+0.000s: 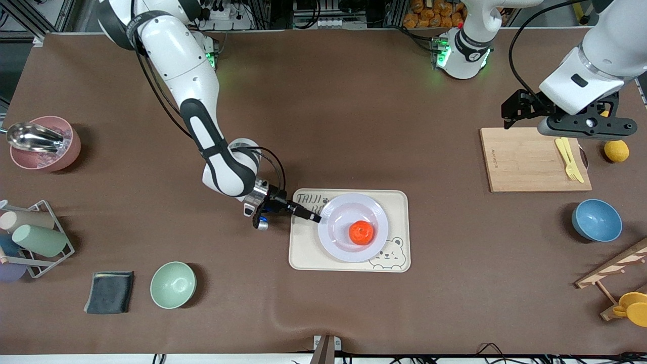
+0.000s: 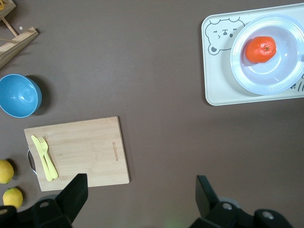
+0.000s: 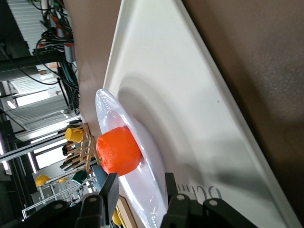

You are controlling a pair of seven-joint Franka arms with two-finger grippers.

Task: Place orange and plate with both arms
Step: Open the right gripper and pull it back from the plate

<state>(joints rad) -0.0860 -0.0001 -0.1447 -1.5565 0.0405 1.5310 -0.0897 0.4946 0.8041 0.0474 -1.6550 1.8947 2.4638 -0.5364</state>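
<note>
The pale lavender plate [image 1: 336, 242] lies on the cream bear-printed tray [image 1: 303, 255] in the middle of the table. The orange [image 1: 361, 232] sits in the plate's centre. My right gripper [image 1: 314, 218] is low at the plate's rim on the side toward the right arm's end. In the right wrist view its fingers [image 3: 110, 190] stand apart with the plate's rim [image 3: 107, 109] between them, and the orange [image 3: 118, 151] is just ahead. My left gripper [image 1: 515, 108] is open and empty, high over the cutting board's edge. The left wrist view shows the plate [image 2: 280, 76] and orange [image 2: 260, 49] far off.
A wooden cutting board [image 1: 525, 159] with a yellow fork [image 1: 568, 159], a lemon [image 1: 616, 150] and a blue bowl [image 1: 596, 220] are at the left arm's end. A green bowl [image 1: 173, 284], dark cloth [image 1: 109, 292], cup rack [image 1: 35, 237] and pink bowl [image 1: 45, 144] are at the right arm's end.
</note>
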